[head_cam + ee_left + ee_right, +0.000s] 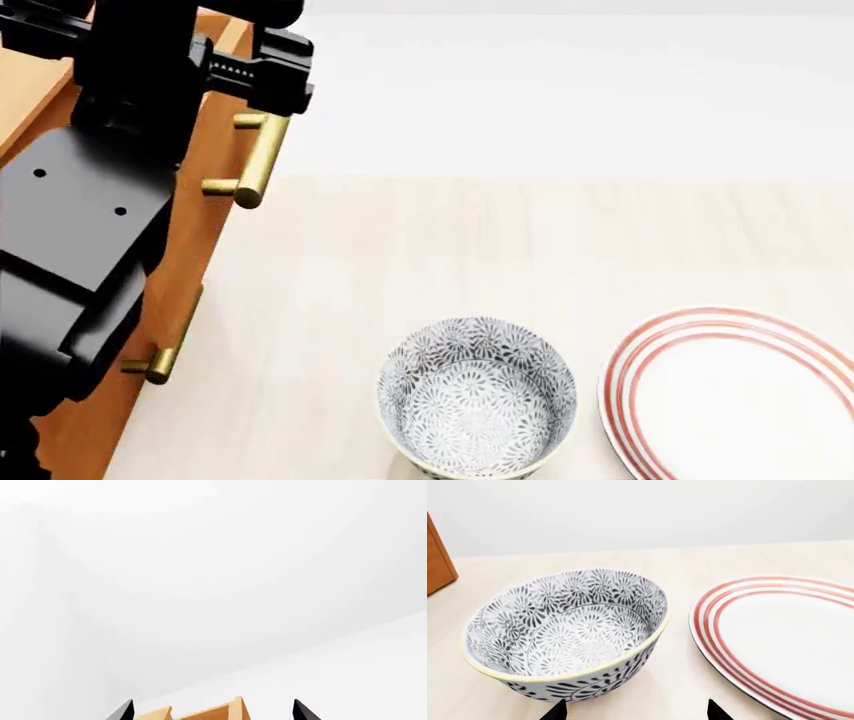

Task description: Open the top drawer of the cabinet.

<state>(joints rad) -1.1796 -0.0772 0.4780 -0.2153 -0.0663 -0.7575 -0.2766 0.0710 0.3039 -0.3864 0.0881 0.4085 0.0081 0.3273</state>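
Note:
The orange-brown cabinet [30, 95] stands at the left of the head view, largely covered by my black left arm. The top drawer [203, 150] shows a strip of its front and its brass bar handle [262, 150], which sticks out further right than the lower handle [168, 348]. My left gripper [256, 72] hovers just above that top handle. In the left wrist view the left gripper [213, 713] is open, with light wood drawer edges [217, 711] between its dark fingertips [123, 711]. My right gripper [635, 713] is open, low over the table.
A black-and-white patterned bowl [477, 400] sits on the pale tabletop [534, 240], close in front of the right gripper. A white plate with red rings [741, 395] lies to its right. A corner of the cabinet [436, 555] shows in the right wrist view.

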